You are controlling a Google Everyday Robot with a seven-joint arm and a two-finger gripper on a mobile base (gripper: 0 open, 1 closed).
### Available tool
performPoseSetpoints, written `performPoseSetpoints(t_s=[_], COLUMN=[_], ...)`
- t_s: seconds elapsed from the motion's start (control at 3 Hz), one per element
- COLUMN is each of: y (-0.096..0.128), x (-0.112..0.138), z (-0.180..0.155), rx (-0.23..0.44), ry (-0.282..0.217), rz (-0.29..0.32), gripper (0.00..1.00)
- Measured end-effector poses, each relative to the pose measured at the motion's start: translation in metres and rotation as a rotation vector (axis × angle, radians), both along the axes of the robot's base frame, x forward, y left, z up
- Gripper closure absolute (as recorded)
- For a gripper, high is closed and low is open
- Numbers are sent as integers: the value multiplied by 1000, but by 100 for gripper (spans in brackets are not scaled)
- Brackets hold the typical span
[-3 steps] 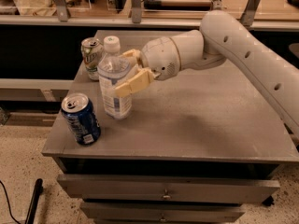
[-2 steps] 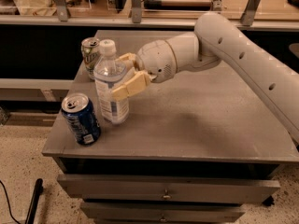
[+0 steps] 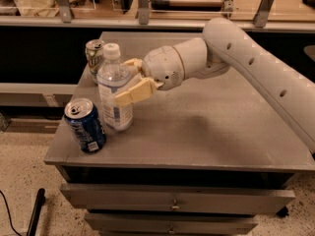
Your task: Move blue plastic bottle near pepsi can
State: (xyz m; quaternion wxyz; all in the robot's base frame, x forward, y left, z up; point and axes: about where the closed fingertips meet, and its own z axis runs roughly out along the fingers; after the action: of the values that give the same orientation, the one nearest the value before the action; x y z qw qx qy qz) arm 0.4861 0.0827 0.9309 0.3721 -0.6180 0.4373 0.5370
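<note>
Right now I have the gripper (image 3: pixel 125 81) over the left part of the grey table (image 3: pixel 206 132), pinching the blue plastic bottle (image 3: pixel 114 95) between its two tan fingers (image 3: pixel 136 91). One finger lies across the side of the bottle that faces me and the other reaches around behind it, both at about mid-height, just under the shoulder. The bottle stands upright with its white cap on top. Its base is down at the tabletop, though I cannot tell from my view whether it actually rests there or sits a hair above. The pepsi can (image 3: pixel 84 126) stands upright just beside the bottle, on its front-left, close to the table's front-left corner; a narrow gap shows between the two, so they are not touching. Behind the bottle, near the table's back-left area, stands a silver and green can (image 3: pixel 94 58), partly hidden by the bottle's neck. The white arm (image 3: pixel 256 68) comes in from the right side of my view and crosses above the tabletop to reach the bottle. Below the tabletop I can see the drawer fronts (image 3: pixel 172 203) of the cabinet.
</note>
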Motion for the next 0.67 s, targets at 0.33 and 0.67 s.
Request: performPoseSetpoints(t_s=[0.33, 0.67], y=[2, 5], x=[-1, -2], z=[0, 1], rx=[0, 3], ry=[-1, 0], rz=[4, 10], gripper=[12, 0])
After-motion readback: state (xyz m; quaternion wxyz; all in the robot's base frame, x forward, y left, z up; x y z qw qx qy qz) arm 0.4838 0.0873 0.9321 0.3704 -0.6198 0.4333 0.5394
